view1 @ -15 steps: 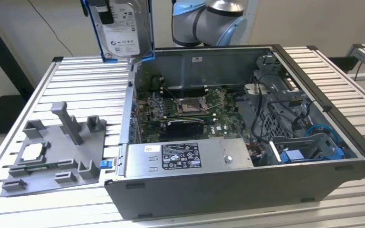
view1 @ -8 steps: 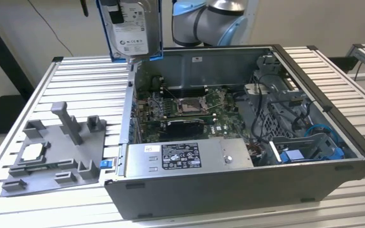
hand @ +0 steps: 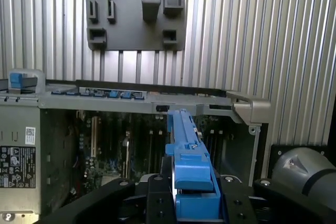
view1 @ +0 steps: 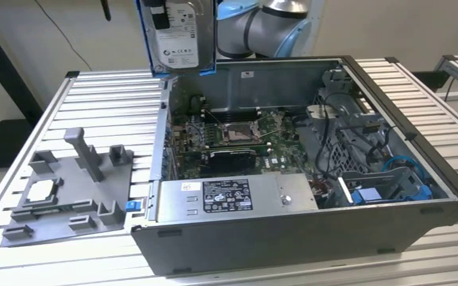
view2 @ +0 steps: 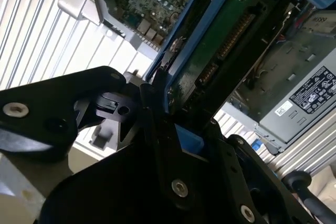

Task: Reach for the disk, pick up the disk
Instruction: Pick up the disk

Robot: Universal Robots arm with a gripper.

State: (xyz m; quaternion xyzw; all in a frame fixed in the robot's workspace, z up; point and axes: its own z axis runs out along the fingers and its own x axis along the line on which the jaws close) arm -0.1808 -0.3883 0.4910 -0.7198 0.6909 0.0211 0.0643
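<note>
The disk (view1: 179, 42) hangs upright in the air above the back left corner of the open computer case (view1: 293, 238). Its silver face with the white label is turned toward the exterior camera, and a blue bracket frames it. In the second wrist view its green circuit-board underside (view2: 220, 51) shows. My gripper (hand: 193, 195) is shut on the disk, its black fingers (view2: 113, 109) clamping the blue bracket (hand: 185, 145) edge-on. A black finger (view1: 159, 16) also crosses the top of the drive in the exterior view.
Below lie the motherboard (view1: 237, 134) and the power supply (view1: 233, 195). A blue drive bay (view1: 388, 185) sits at the case's right end. On the slatted table (view1: 102, 101), at the exterior view's left, a grey fixture (view1: 66, 190) holds a small square chip (view1: 40, 190).
</note>
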